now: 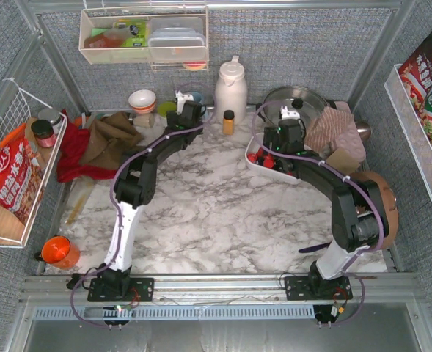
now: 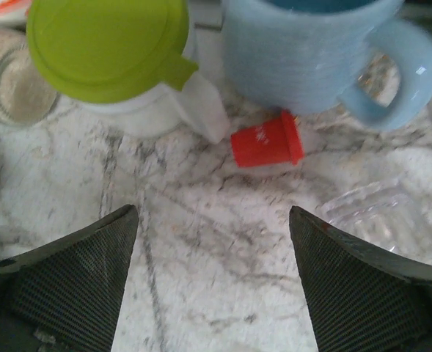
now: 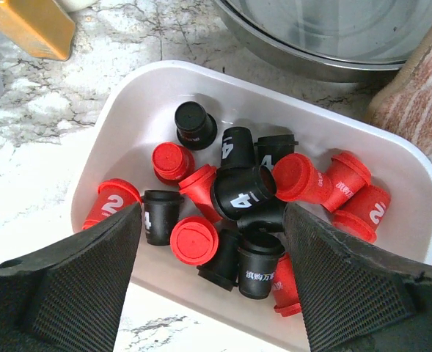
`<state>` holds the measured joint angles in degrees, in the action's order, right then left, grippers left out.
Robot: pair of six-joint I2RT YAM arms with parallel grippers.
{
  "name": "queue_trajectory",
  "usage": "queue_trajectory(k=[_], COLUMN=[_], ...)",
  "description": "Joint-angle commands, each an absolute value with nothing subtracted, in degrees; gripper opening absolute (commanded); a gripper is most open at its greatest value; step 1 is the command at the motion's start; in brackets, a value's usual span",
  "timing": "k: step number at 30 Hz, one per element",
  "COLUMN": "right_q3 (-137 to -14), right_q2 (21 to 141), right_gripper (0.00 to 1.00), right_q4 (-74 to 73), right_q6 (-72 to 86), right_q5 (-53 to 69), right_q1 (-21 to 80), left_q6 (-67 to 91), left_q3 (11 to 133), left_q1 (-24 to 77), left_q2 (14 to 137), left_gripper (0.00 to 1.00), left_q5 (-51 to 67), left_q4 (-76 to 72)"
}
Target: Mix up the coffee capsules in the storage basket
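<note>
At about 2 o'clock from the middle of the marble table [image 1: 216,205], the storage basket [image 3: 120,110] lies just beside a steel pot [image 3: 333,37], which is at its 12 o'clock. The coffee capsules [image 3: 243,192], red and black together, lie in a loose heap inside it, some upright and some on the side. The right gripper [image 3: 212,216] hangs directly over the heap with its 2 fingers spread wide and nothing between them. Near 12 o'clock of the table the left gripper [image 2: 213,213] is also spread wide and holds nothing. Ahead of it, 1 red capsule [image 2: 265,139] lies on its side on the marble, outside the basket, just beside a pale blue mug [image 2: 311,51] and a white container [image 2: 149,110] with a green lid.
</note>
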<state>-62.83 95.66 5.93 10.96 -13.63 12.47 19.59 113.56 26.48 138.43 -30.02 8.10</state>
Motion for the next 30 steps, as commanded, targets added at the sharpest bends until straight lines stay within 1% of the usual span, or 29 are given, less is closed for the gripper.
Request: queue_trajectory(k=[1, 5, 16, 20, 23, 27, 30], right_q3=[-62.6, -62.5, -62.6, -63.0, -62.9, -63.0, -63.1], right_q2=[95.4, 95.5, 96.4, 96.8, 96.9, 97.1, 97.5], right_gripper=[0.82, 0.82, 0.82, 0.82, 0.82, 0.82, 0.82], right_q4=[6.3, 6.3, 6.5, 6.4, 6.2, 6.3, 6.3], right_q6=[12.7, 13.2, 15.1, 15.6, 15.8, 16.5, 17.1], right_q5=[-11.3, -10.4, -7.0, -5.9, -5.4, -4.6, -3.6], right_q1=[11.8, 11.2, 9.9, 9.5, 9.2, 8.7, 8.4], left_q6=[16.6, 18.5, 25.9, 31.6, 36.1, 41.2, 42.2], left_q3=[112.6, 116.4, 124.9, 125.4, 126.4, 129.0, 131.5], left_q1=[26.4, 26.4, 25.1, 23.8, 23.5, 23.3, 23.2], left_q2=[139.9, 143.7, 150.5, 151.0, 151.4, 152.9, 154.2], left_gripper=[0.91, 0.89, 0.86, 0.79, 0.72, 0.69, 0.68], left_q5=[-29.0, -27.2, -28.8, -26.8, -27.5, -26.9, -24.9], left_q4=[-6.9, -6.1, -3.1, -2.7, 1.1, 8.1, 11.4])
